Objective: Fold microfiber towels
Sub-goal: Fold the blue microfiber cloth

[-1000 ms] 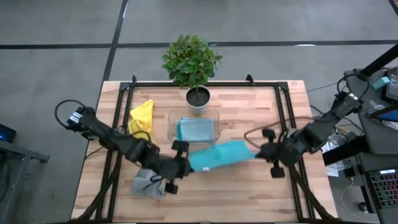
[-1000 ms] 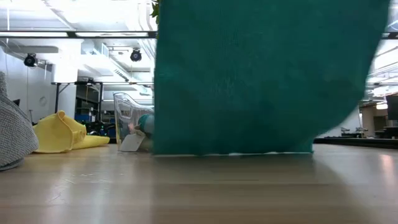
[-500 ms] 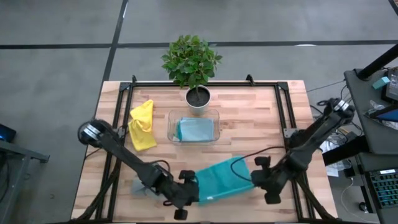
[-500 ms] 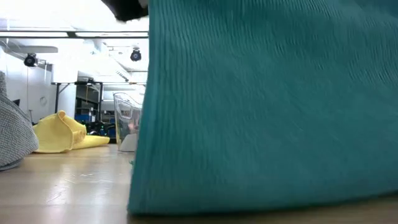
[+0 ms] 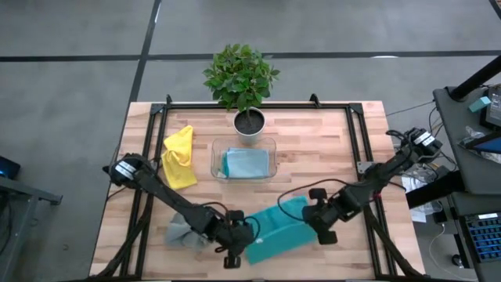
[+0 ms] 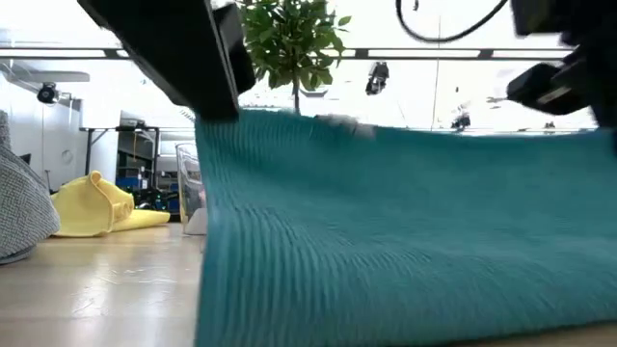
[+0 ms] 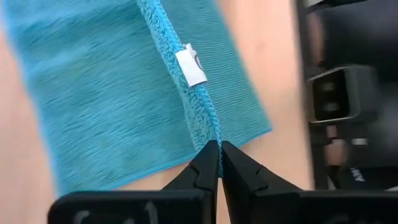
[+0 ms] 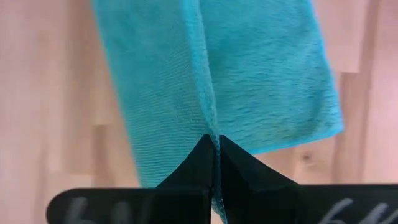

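A teal towel (image 5: pixel 275 233) stretches between my two grippers near the table's near edge, with its lower part on the wood (image 6: pixel 386 289). My left gripper (image 5: pixel 244 233) is shut on its left end and my right gripper (image 5: pixel 313 212) on its right end. A white label (image 7: pixel 191 66) sits on the towel's hem. A grey towel (image 5: pixel 182 231) lies bunched beside my left arm. A yellow towel (image 5: pixel 178 157) lies crumpled at the left. A light blue towel (image 5: pixel 246 163) lies in the clear tray. No sage green towel shows. My left gripper pinches the teal towel's hemmed edge (image 7: pixel 212 134) between its two shut fingers, a little past the white label. That edge is held up (image 6: pixel 231 120) and the cloth slopes down from it onto the table. My right gripper pinches a raised ridge of the teal towel (image 8: pixel 211 127) between its two shut fingers; edge or fold, I cannot tell. The cloth falls away on both sides of the ridge. This end is held up (image 6: pixel 578 135) and the rest slopes down onto the table.
A clear plastic tray (image 5: pixel 216 149) stands at the table's middle, with a potted plant (image 5: pixel 249 125) behind it. Black frame rails (image 5: pixel 149 157) run along the table's left, right and far sides. Bare wood (image 5: pixel 329 149) lies at the right of the tray.
Both grippers have carried the teal towel from the table's middle toward its near edge and then down. The towel hung nearly straight from them. Now its upper edge is much lower and its lower part lies spread on the wood.
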Tool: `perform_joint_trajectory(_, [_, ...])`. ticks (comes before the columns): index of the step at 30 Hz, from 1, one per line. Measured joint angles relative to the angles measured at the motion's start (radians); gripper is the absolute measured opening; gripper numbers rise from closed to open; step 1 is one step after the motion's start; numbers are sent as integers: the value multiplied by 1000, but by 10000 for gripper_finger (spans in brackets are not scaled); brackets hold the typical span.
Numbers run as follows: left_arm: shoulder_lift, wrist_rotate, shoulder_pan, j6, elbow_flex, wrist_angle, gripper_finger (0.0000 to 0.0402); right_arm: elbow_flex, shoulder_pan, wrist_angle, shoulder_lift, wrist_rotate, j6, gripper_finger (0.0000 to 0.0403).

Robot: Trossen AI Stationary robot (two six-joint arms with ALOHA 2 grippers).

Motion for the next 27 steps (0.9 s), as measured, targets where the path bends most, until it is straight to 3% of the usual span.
perform_joint_trajectory(5, [-1, -4, 36, -23, -2, -87, 0, -19, -73, -1, 33, 0, -56, 9])
perform_joint_trajectory(14, [-1, -4, 98, -43, -57, -85, 0, -20, -170, -1, 60, 16, -181, 9])
perform_joint_trajectory(27, [1, -4, 127, -74, -113, -86, 0, -20, -204, 12, 65, 82, -208, 9])
